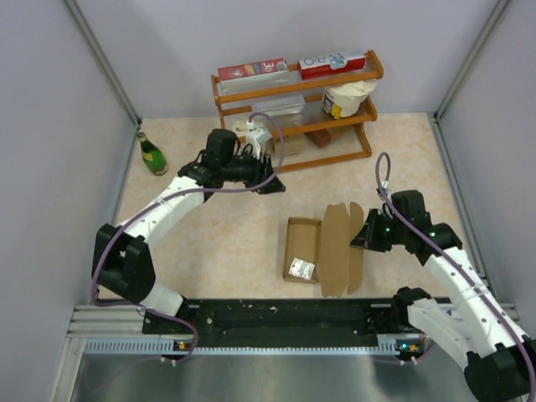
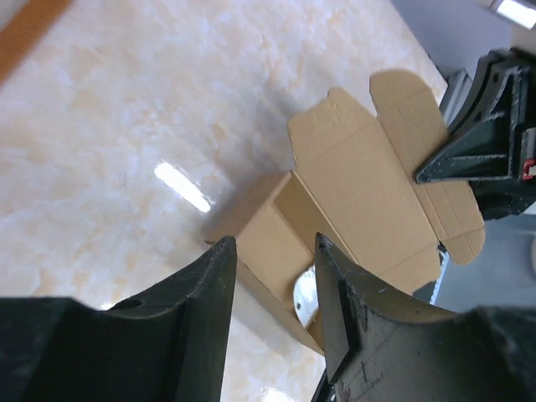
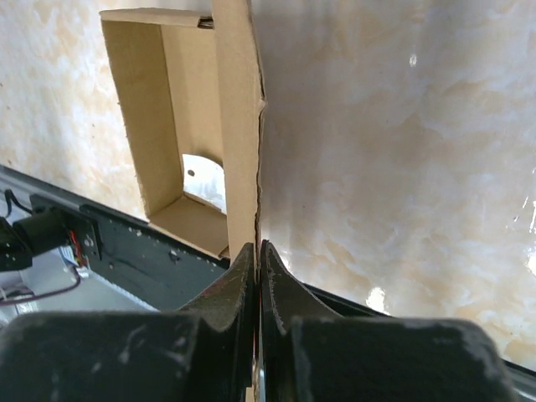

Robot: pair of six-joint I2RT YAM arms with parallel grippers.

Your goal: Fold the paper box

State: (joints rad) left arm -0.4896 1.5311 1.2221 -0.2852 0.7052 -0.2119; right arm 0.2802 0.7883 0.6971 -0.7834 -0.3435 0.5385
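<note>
- Box location: the paper box (image 1: 322, 247) is sat on the table (image 1: 218, 243), over on the right arm's side, close to the near edge and well apart from the wooden rack (image 1: 335, 157).
- In the box: the tray half is left open upward, and a small white scrap (image 1: 301, 269) is seen lying at its near end.
- On the rack: two red cartons (image 1: 251, 69) are laid along the top tier. A white tub (image 1: 346, 99) and a clear container (image 1: 280, 113) are kept below them, and a brown block (image 1: 318, 136) lower down.
- Off to the side: a green bottle (image 1: 152, 154) is stood by the left wall.
- Right gripper (image 1: 366, 234): clenched on the right-hand edge of the box's spread-out lid flap. In the wrist view the cardboard is pinched tight between the fingers.
- Left gripper (image 1: 272, 180): jaws parted with nothing between them, held above the table just in front of the rack, apart from the box.
- Hard to make out: the scrap is half covered by the flap in the right wrist view. What's in the clear container can't be told, and the print on the cartons is too small to read.
- Axis: the long side is run near-to-far, from the arm bases toward the back wall. The tray is on the left and the flap is opened out to the right.
</note>
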